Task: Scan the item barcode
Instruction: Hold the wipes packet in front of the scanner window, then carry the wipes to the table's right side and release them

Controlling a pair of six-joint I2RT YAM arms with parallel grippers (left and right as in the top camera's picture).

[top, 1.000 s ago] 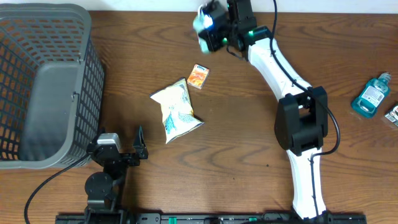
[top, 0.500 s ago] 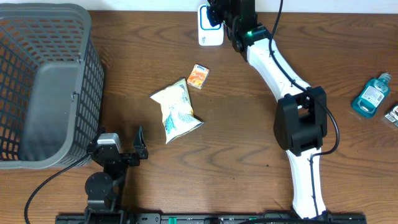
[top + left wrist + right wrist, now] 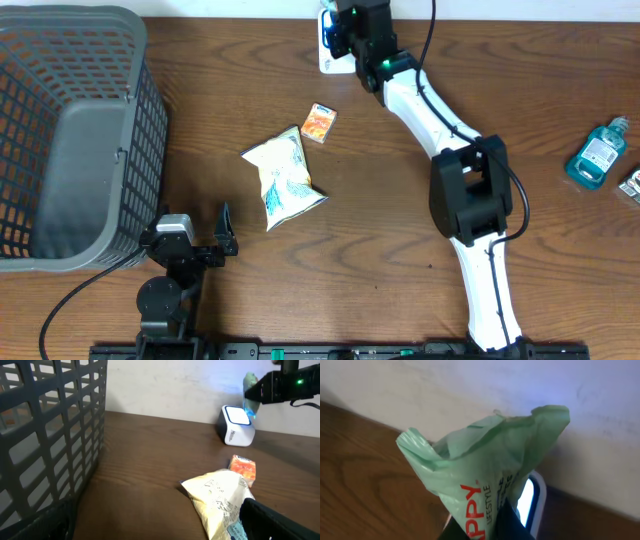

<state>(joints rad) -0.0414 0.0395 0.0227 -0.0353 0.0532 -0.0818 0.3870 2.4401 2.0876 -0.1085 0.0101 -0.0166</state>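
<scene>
The right gripper is clamped on a green packet held just above the white scanner at the far edge of the table; the left gripper sits wide open beside the basket

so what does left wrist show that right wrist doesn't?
Left wrist only: the grey basket, the pale snack bag, the orange packet, and the whole white body of the scanner, standing on the table below the right arm.
Right wrist only: the red and dark print on the green packet, close up; no barcode shows on this face.
Both: the green packet held near the scanner's lit window, the brown table, the pale wall.
</scene>
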